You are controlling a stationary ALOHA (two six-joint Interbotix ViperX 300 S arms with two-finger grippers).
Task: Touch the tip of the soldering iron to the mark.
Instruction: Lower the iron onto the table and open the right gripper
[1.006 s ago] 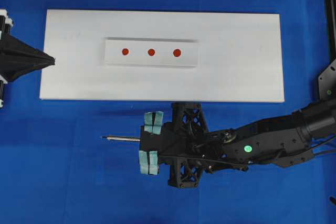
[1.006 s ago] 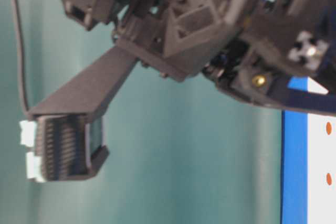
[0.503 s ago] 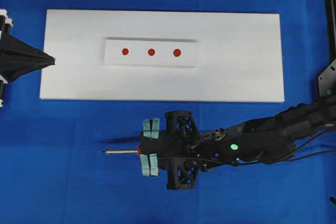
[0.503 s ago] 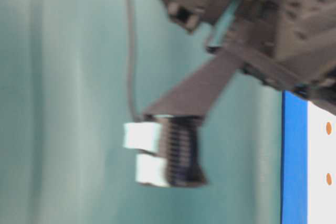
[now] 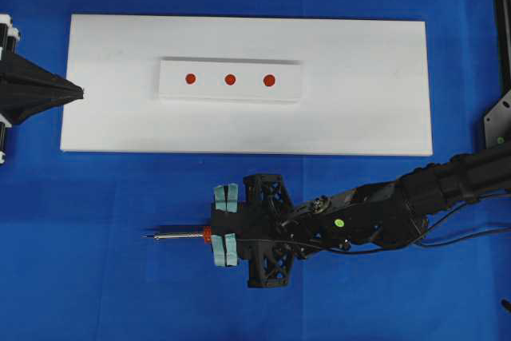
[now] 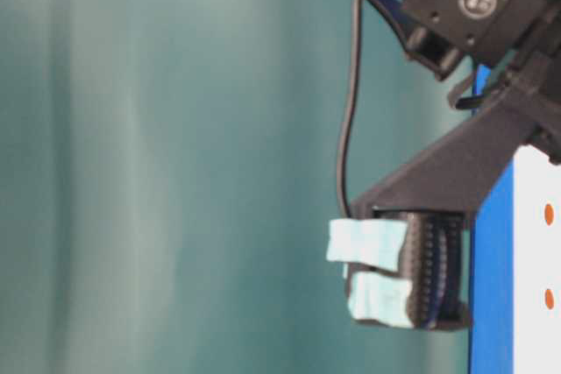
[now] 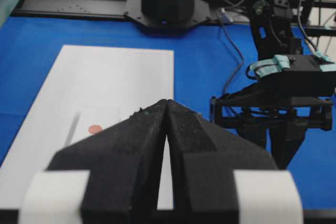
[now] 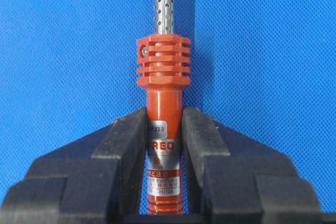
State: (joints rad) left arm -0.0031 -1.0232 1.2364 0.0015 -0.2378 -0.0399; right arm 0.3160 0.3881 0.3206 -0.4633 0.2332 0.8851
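The soldering iron (image 5: 180,235) is over the blue cloth (image 5: 96,277), well apart from the mark (image 5: 230,80) on the white block (image 5: 287,89). The right gripper (image 5: 224,235) pinches its red handle; the left gripper (image 7: 167,114) is pressed together, empty. I judge the setting-down step: next, let go of the iron on the cloth.

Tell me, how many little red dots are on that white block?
3, in one row along the white block: a left dot, the middle dot and a right dot. The overhead view shows the block's whole top, so none seems hidden.
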